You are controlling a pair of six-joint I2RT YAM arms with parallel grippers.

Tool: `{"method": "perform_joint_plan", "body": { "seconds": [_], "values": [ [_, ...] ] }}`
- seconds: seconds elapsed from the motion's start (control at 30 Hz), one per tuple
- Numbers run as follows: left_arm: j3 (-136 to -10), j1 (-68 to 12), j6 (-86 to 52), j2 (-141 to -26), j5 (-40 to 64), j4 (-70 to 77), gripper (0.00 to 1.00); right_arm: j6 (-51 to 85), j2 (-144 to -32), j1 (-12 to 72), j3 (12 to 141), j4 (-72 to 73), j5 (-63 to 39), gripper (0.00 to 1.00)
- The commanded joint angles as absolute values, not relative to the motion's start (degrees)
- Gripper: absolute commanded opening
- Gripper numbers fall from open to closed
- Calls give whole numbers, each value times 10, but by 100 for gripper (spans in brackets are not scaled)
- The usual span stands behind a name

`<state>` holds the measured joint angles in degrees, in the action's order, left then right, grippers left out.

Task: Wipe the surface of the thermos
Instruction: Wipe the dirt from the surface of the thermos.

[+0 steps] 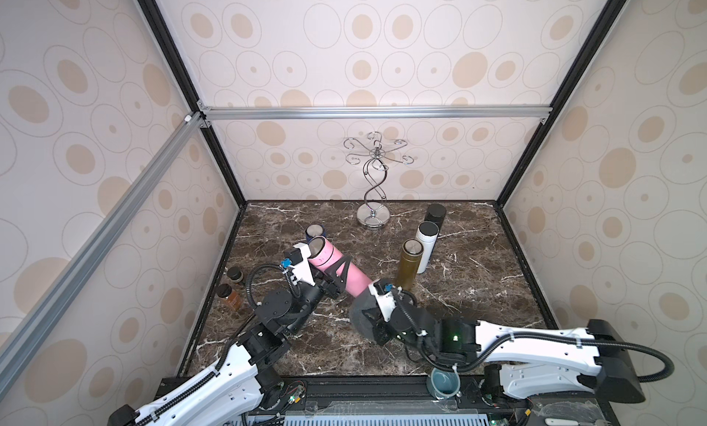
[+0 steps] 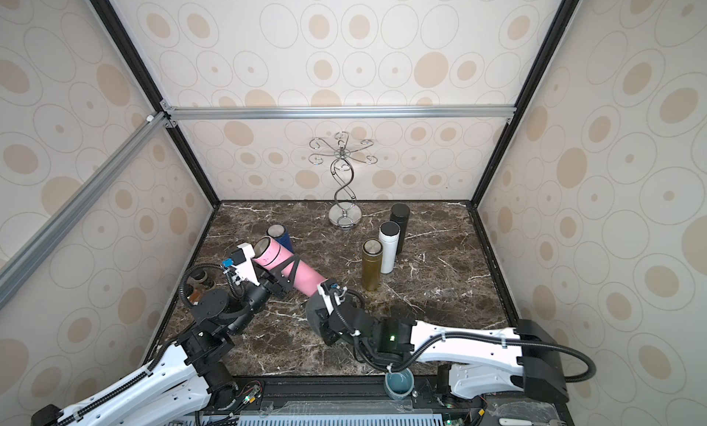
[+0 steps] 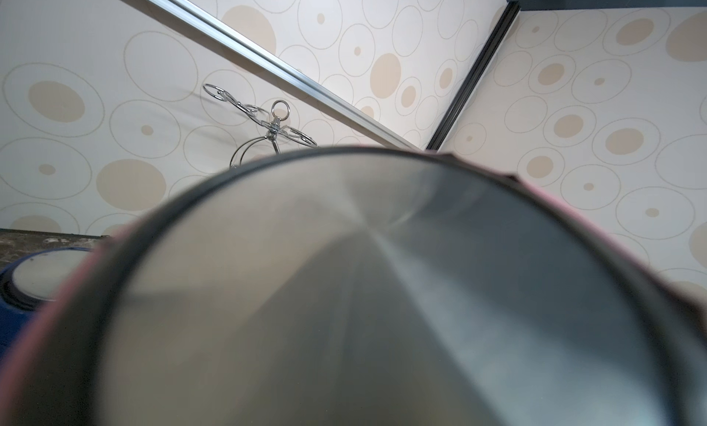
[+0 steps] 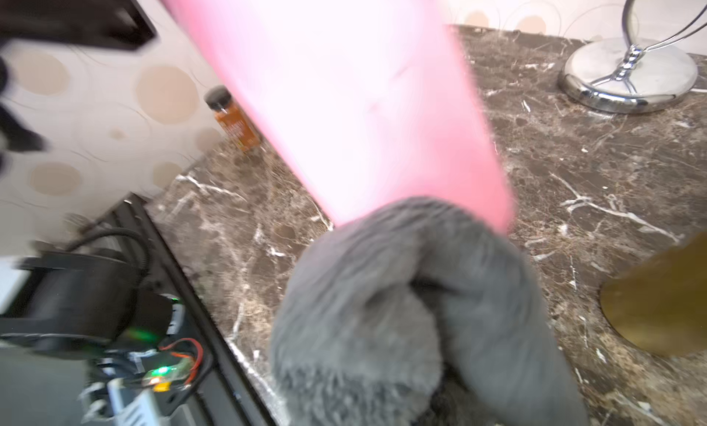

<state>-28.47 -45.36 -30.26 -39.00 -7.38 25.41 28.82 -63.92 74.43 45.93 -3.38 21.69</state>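
Note:
In both top views the pink thermos hangs tilted above the marble table, steel lid up and to the left. My left gripper is shut on the middle of its body, black fingers on either side. The left wrist view is filled by the blurred steel lid. My right gripper is shut on a grey fluffy cloth. The cloth presses against the lower end of the pink thermos. It hides the right fingers.
A blue thermos stands just behind the pink one. Gold, white and black thermoses stand to the right. A chrome stand is at the back. Two spice jars sit by the left wall, and a grey-blue cup by the front edge.

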Motion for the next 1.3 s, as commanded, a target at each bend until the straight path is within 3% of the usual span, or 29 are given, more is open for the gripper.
{"method": "perform_joint_plan", "body": {
  "seconds": [0.0, 0.17, 0.33, 0.5, 0.63, 1.07, 1.27],
  "values": [
    [-324, -449, -257, -374, -54, 254, 0, 307, -555, 719, 462, -21, 164, 0],
    [-317, -429, -223, -379, 70, 282, 0, 361, -491, 603, 474, -2, 10, 0],
    [-275, -415, -226, -362, 187, 364, 0, 415, -502, 510, 479, 68, -116, 0],
    [-270, -407, -247, -377, 318, 416, 0, 487, -586, 494, 492, 203, -248, 0],
    [-269, -402, -254, -393, 337, 439, 0, 545, -669, 496, 514, 258, -350, 0],
    [-274, -377, -253, -394, 325, 466, 0, 548, -609, 499, 368, 168, -328, 0],
    [-261, -370, -265, -408, 335, 490, 0, 516, -553, 497, 374, 114, -274, 0]
  ]
}}
